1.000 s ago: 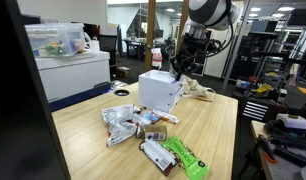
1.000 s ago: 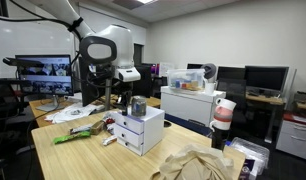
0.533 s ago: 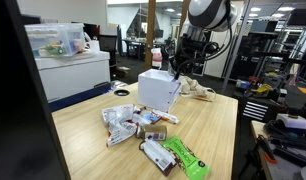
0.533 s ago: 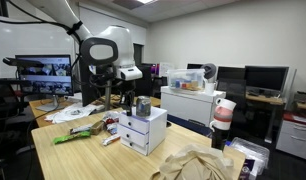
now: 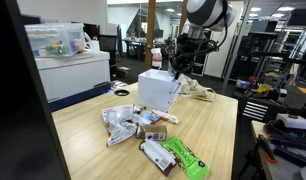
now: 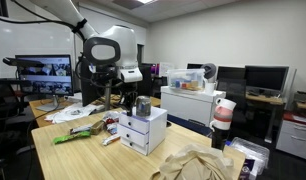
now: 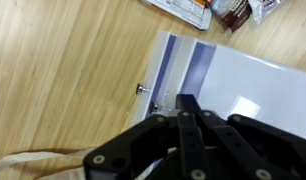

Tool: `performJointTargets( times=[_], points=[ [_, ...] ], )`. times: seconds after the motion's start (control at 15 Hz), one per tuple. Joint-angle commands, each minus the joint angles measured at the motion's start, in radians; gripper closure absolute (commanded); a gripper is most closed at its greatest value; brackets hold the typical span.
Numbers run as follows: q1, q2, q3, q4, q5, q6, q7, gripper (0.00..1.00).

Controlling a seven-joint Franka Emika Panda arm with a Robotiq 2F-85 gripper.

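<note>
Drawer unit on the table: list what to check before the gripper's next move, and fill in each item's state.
1. Fingers of the gripper closed together: ok.
2. Something gripped between them: cannot tell.
3. Position above the white drawer unit, near its front edge in the wrist view: ok.
4. Drawers fully pushed in: no.
5. Crumpled cloth beside the unit, away from the gripper: ok.
6. Scattered snack packets flat on the table, away from the gripper: ok.
</note>
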Motion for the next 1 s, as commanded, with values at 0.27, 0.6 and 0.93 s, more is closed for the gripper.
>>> performJointTargets(
  times=[0.27,0.6,0.93],
  points=[
    [-0.014,0.037,0.001,0.017,0.094,-0.024,0.149,1.0],
    [-0.016,0.08,0.0,0.037,0.136,-0.017,0.219,1.0],
    [-0.022,0.046,0.01,0.024,0.2,-0.073,0.185,1.0]
  ],
)
